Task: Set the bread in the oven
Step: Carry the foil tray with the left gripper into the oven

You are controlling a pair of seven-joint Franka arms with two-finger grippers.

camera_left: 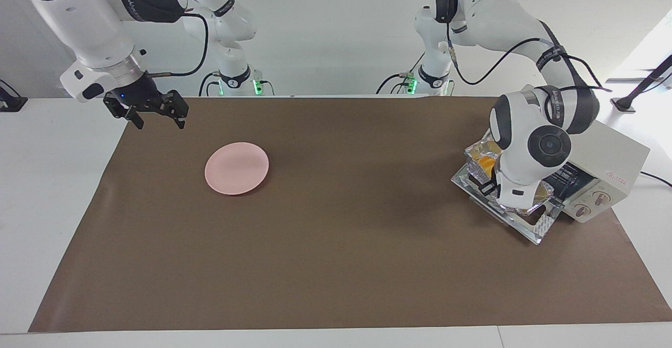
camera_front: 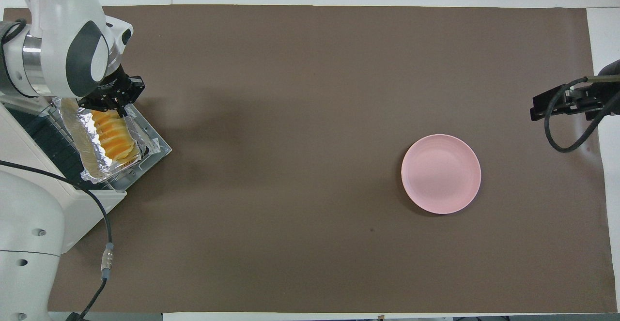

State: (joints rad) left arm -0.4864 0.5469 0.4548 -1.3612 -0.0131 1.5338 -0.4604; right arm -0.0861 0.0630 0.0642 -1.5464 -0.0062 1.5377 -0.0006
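left gripper (camera_front: 116, 109) clamps foil tray (camera_front: 92, 166) over oven (camera_left: 619, 159).

light: bright, even | shadows: soft | focus: sharp | glare: slight

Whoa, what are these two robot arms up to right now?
The left gripper is shut on the rim of a foil tray holding the bread, a row of yellow-orange slices. It holds the tray over the dropped-down door of the oven, in front of the opening; the bread is not yet inside. The right gripper waits, open and holding nothing, over the table edge at its own end. A pink plate sits untouched on the brown mat.
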